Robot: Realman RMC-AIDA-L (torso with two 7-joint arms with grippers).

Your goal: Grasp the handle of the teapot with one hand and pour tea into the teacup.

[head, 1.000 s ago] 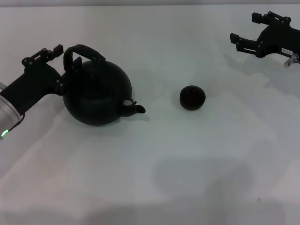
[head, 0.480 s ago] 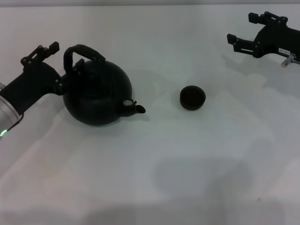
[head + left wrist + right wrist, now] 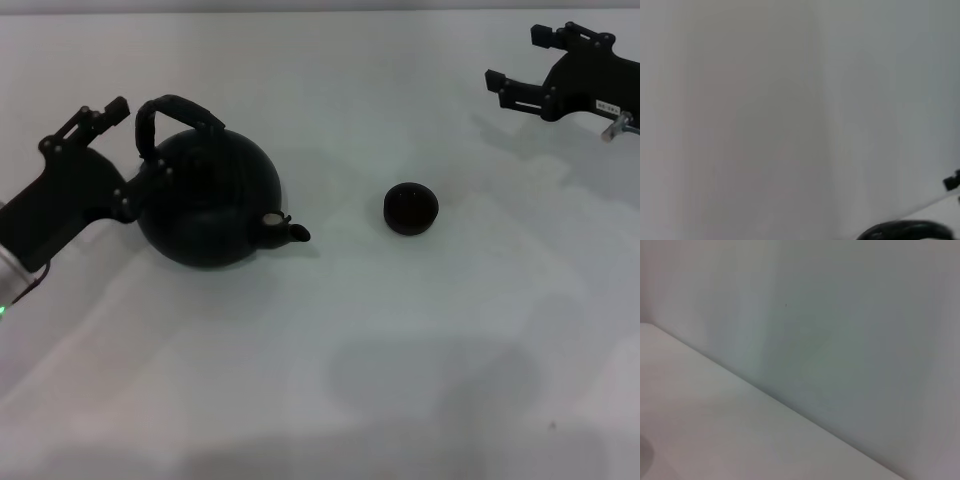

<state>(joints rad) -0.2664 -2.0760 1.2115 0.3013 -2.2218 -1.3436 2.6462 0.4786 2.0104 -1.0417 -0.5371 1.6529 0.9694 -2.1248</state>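
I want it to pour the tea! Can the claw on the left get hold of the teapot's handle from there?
Probably yes. The left claw is open right beside the handle, with nothing between them. It does not look closed on the handle yet. The teapot stands upright, so the handle is easy to reach.

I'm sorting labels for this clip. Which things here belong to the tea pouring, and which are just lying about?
Belong to the job:
- teapot
- handle
- teacup
- left end effector, open beside the handle

Just there:
- right end effector, open, parked at the far right
- white table
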